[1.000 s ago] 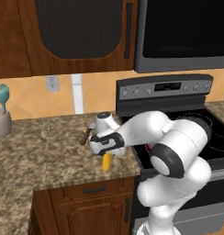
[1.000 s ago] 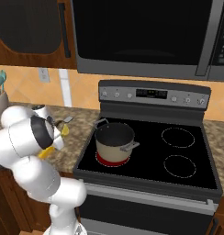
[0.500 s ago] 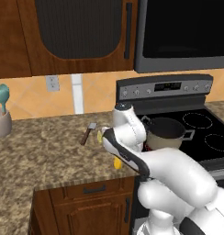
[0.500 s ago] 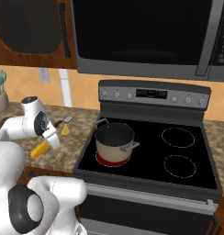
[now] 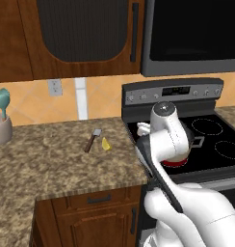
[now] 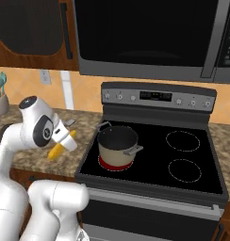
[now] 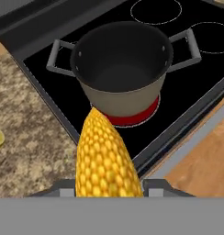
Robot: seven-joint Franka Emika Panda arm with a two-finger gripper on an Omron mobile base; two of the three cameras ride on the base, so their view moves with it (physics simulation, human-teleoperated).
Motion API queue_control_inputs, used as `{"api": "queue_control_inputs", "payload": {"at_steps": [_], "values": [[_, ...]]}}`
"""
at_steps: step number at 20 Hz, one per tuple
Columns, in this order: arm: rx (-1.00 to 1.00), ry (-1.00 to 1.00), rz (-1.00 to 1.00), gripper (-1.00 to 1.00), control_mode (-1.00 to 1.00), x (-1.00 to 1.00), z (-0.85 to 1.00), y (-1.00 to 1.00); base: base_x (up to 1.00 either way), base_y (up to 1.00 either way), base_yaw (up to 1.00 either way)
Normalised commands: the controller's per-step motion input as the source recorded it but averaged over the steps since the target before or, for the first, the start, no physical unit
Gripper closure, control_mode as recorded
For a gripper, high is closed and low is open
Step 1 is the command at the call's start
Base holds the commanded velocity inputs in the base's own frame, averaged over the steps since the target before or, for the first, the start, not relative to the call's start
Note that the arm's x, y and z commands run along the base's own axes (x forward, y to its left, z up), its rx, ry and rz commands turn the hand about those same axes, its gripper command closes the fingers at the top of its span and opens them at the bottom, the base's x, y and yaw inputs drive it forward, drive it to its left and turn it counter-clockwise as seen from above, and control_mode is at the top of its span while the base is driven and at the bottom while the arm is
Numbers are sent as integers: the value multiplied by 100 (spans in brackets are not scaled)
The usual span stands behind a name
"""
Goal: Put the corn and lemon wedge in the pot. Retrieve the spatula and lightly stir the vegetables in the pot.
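Observation:
My gripper (image 6: 65,140) is shut on the corn (image 6: 56,151), a yellow-orange cob held in the air over the counter's right end, left of the stove. In the hand view the corn (image 7: 104,158) runs up from between the fingertips toward the pot (image 7: 121,64), which sits just ahead, open, with nothing inside. The beige pot (image 6: 118,146) stands on the front left burner, which glows red. The lemon wedge (image 5: 106,144) lies on the counter beside the spatula (image 5: 92,140), which has a brown handle and a grey blade. My arm hides most of the pot in the left base view.
A black stovetop (image 6: 183,162) has two free burners right of the pot and one behind it. A holder with a teal utensil (image 5: 2,99) stands at the counter's far left. The granite counter (image 5: 47,159) has open room in front of the spatula. A microwave hangs above.
The arm has swung right from the counter toward the stove, carrying the corn with it. The lemon wedge and spatula stay where they were.

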Motion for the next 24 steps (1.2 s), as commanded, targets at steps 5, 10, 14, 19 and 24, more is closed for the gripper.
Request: {"api": "queue_control_inputs", "payload": {"at_steps": [5, 10, 14, 19, 24], "values": [[-11, -17, -6, 100, -100, 1, 64, -77, 0, 0, 0], [-11, -19, 0, 100, -100, 10, 37, -60, 0, 0, 0], [-8, -10, 0, 100, -100, 21, 16, -42, 0, 0, 0], [-3, -1, 0, 100, -100, 44, 0, -25, 0, 0, 0], [0, 0, 0, 100, -100, 71, 0, -14, 0, 0, 0]]}}
